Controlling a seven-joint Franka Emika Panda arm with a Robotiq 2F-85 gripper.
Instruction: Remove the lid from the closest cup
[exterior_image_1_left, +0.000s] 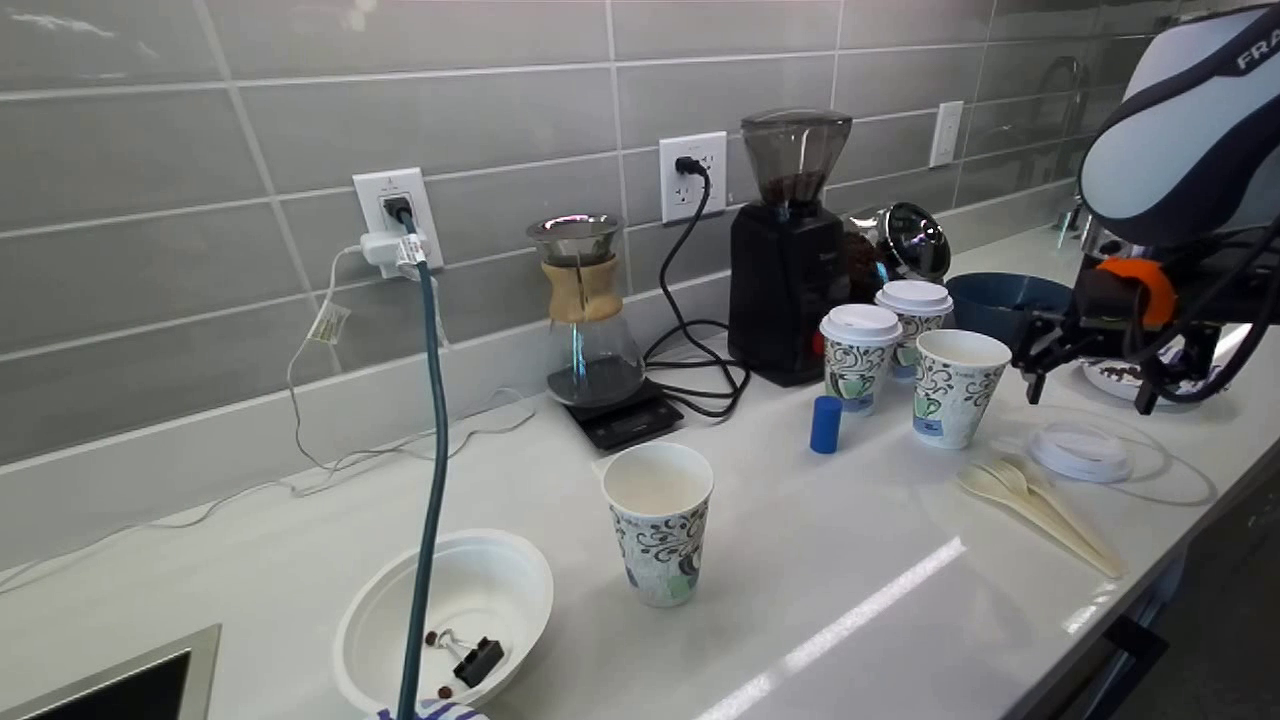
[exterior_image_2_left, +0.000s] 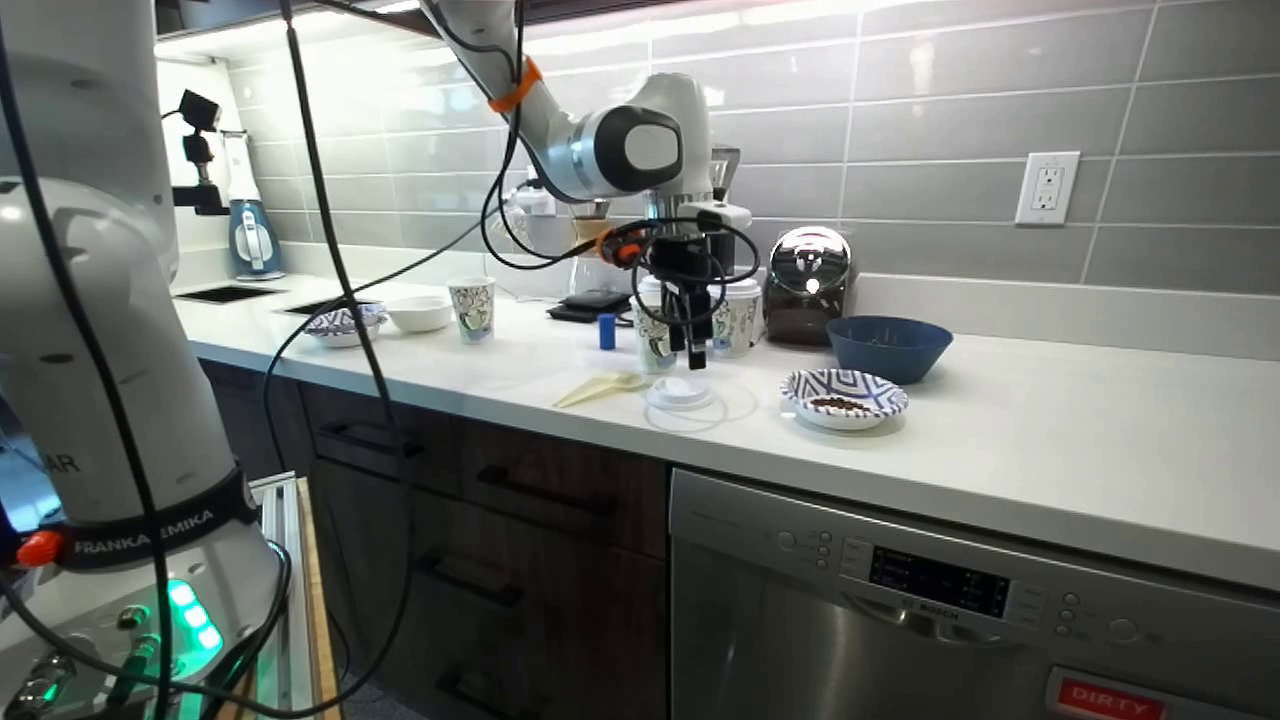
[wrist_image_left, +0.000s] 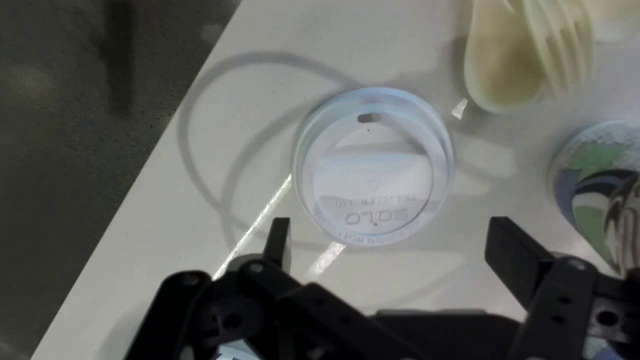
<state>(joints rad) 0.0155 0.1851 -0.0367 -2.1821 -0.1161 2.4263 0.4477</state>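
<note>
Wrist view: the hand (wrist_image_left: 392, 247), spread wide, hangs near 1 lid (wrist_image_left: 372, 175) on the counter (wrist_image_left: 165, 210).

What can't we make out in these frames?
Contents of the front lidded cup and rear lidded cup: under their white lids in an exterior view.
Blue bowl: bottom hidden by its near wall in an exterior view.
Patterned cup: cut off by right edge, wrist view.
Loose lid: rim lettering blurred, wrist view.
Dishwasher display: too small to read in an exterior view.

White arm (exterior_image_2_left: 690, 125) with orange strap (exterior_image_2_left: 516, 85), looping black cables (exterior_image_2_left: 318, 170), pale FRANKA EMIKA lettering (exterior_image_2_left: 110, 544), black jaws
</note>
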